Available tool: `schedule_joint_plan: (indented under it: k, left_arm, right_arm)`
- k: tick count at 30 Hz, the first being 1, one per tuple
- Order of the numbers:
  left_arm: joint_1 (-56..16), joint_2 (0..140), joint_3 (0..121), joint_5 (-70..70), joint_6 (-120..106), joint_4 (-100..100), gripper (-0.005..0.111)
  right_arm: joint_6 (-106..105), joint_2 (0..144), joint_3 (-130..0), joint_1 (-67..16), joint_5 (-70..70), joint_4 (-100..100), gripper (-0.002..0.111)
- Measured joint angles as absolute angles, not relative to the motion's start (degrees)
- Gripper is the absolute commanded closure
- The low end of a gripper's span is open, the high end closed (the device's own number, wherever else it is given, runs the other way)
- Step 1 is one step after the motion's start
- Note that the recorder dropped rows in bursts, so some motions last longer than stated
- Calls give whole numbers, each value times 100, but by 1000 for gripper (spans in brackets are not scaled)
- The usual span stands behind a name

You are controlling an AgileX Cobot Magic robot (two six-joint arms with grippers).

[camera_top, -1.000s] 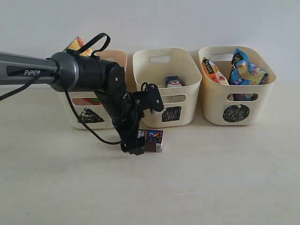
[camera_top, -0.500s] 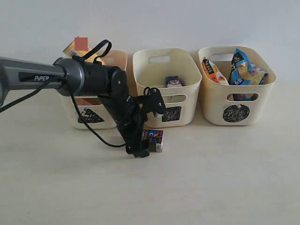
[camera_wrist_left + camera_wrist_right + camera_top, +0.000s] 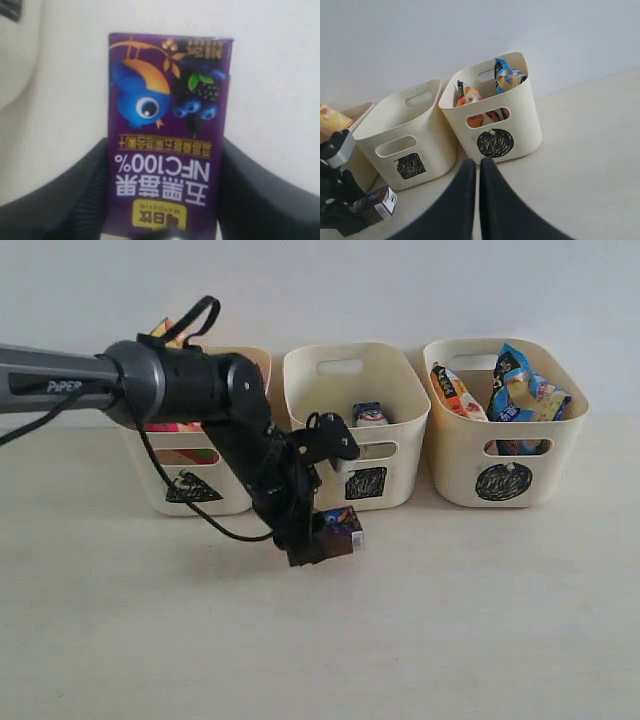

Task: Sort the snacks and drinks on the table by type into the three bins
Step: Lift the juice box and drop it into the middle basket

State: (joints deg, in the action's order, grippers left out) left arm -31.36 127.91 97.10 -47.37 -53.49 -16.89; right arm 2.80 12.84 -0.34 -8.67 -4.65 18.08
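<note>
The left gripper [image 3: 318,540] is clamping the dark purple juice carton [image 3: 340,528] between its black fingers [image 3: 75,200], and the carton is tilting just in front of the square-marked bin [image 3: 400,455]; whether it is clearing the tabletop [image 3: 450,620] cannot be told. Three bins are standing along the tabletop's far edge. The white-and-blue carton [image 3: 370,414] is sitting in the square-marked bin, two packets [image 3: 525,390] are leaning in the circle-marked bin [image 3: 460,460], and a yellow-orange box [image 3: 163,333] is poking out of the triangle-marked bin [image 3: 160,495]. The right gripper [image 3: 476,200] is hanging pressed closed, holding nothing.
</note>
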Motion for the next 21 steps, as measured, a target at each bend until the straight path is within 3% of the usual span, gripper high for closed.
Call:
schedule_joint_plan:
  k: [14,21]
  left_arm:
    - [-3136,11281,9710,-4855,-5360,-3360,102]
    - [-3136,11059,9710,-2700,-5360,-5135,102]
  right_arm:
    - [280,1284,-34,-867,-465,1808,108]
    - [280,1284,-34,-867,-465,1808,108]
